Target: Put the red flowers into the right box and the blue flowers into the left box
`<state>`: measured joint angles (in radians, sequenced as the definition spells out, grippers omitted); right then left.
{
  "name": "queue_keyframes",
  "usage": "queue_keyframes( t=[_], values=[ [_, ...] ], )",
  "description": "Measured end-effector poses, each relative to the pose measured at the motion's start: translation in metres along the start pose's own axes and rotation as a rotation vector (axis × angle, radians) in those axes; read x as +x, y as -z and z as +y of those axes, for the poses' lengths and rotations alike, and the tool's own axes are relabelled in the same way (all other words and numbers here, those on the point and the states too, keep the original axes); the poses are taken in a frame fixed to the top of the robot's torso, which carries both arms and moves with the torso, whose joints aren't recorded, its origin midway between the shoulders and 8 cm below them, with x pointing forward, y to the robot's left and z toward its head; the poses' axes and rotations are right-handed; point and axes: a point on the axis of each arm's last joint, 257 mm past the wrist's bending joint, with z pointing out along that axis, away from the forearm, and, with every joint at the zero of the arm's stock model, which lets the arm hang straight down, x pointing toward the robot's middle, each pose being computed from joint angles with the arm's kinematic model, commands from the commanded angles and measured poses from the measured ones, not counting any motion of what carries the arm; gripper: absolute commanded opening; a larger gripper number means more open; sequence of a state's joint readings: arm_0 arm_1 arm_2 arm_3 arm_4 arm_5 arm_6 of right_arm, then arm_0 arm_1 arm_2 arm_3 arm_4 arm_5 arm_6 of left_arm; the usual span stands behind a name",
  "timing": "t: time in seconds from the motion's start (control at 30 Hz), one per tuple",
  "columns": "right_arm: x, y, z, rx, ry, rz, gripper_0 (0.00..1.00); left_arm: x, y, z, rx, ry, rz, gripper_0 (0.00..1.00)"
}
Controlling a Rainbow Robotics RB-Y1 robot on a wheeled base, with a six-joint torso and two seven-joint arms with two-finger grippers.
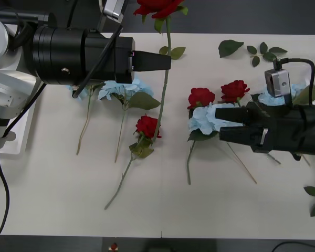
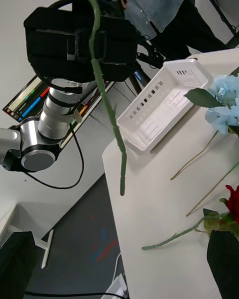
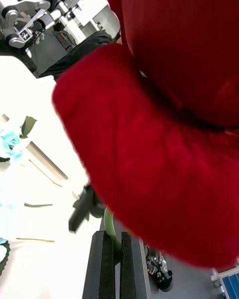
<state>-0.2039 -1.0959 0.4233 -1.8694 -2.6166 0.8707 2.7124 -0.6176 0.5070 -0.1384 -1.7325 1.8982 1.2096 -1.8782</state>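
A white table (image 1: 210, 210) fills the front view, strewn with artificial flowers, with dark floor beyond its edges. The left gripper (image 1: 167, 61) hangs above the table's far left part, its black fingers (image 3: 102, 259) pressed together on the green stem of one of the red flowers (image 1: 157, 7), held aloft with the bloom up past the far edge and the stem dangling toward the table. Other red roses (image 1: 147, 126) lie at the centre, and more sit among pale blue flowers (image 1: 205, 119); another blue cluster (image 1: 121, 90) lies partly under the left arm. The left box (image 2: 162, 102), a white tray, sits at the table's left edge. The right gripper (image 1: 218, 123) hovers well above the centre-right blooms, apparently carrying nothing.

Risks, as I judge them: the thin stem could slide or swivel in the pinch, and the hanging stem could snag the flowers below or brush the right arm during a crossing toward the right side.

Hard to tell: the right box is nowhere evident, and the bloom blocks most of the left wrist view.
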Motion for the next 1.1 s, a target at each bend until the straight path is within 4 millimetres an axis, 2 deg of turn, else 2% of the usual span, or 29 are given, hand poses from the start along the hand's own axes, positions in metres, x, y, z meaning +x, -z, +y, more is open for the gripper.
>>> queue_keyframes(
  t=[0.27,0.63,0.9,1.1],
  values=[
    [0.006,-0.03,0.008,0.004,0.057,-0.091,1.0,0.0,0.0,0.0,0.0,0.0,0.0,0.0],
    [-0.003,-0.077,0.013,-0.006,0.092,-0.208,1.0,0.0,0.0,0.0,0.0,0.0,0.0,0.0],
    [-0.012,-0.102,0.008,0.035,0.137,-0.267,1.0,0.0,0.0,0.0,0.0,0.0,0.0,0.0],
    [-0.015,-0.115,0.012,0.035,0.164,-0.285,1.0,0.0,0.0,0.0,0.0,0.0,0.0,0.0]
  ],
)
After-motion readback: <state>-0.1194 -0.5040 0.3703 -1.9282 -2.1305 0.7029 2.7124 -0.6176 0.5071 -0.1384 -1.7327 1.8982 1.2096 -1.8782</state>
